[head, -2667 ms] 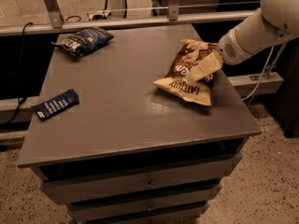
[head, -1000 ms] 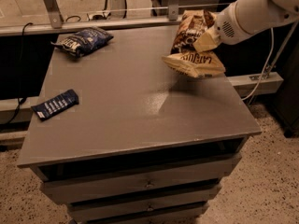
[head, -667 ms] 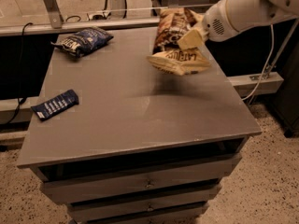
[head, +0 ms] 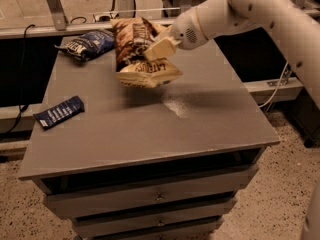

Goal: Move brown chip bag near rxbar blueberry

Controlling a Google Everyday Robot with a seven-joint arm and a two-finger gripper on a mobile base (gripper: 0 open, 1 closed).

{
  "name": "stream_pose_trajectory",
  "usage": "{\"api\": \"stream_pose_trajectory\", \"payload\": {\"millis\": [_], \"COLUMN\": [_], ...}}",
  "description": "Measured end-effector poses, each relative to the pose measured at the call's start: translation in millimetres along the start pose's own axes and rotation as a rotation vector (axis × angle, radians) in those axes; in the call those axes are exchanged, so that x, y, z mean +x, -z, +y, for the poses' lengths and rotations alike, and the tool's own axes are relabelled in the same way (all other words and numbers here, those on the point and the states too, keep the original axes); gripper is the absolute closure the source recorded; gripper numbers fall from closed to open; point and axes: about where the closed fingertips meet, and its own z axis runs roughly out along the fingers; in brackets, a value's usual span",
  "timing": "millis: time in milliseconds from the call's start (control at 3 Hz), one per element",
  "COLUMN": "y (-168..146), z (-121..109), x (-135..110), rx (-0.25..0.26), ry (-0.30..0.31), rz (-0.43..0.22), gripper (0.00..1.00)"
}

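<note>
Camera view: my gripper [head: 159, 48] is clenched on the brown chip bag [head: 133, 40], holding it in the air above the table [head: 210, 129], toward the rear. Rxbar blueberry [head: 59, 112] lies flat near the left edge, well apart. Dark blue chip bag [head: 87, 44] sits at the far-left corner.

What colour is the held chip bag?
Brown, cream ends; chip bag in gripper above table; camera view.

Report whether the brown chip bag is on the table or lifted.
Lifted: the gripper holds the brown chip bag in the air above the table, shadow beneath.
</note>
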Motion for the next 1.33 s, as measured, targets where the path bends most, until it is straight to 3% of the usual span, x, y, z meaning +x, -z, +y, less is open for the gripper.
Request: {"api": "stream_pose_trajectory", "payload": {"millis": [333, 667, 1333], "y": [-33, -54, -79], "z": [18, 35, 61], "x": [-9, -13, -14], "rx": [-0.117, -0.179, -0.254], "ry": [0.025, 0.051, 0.058], "rz": [-0.006, 0.018, 0.044], "gripper": [1.00, 0.82, 0.35]}}
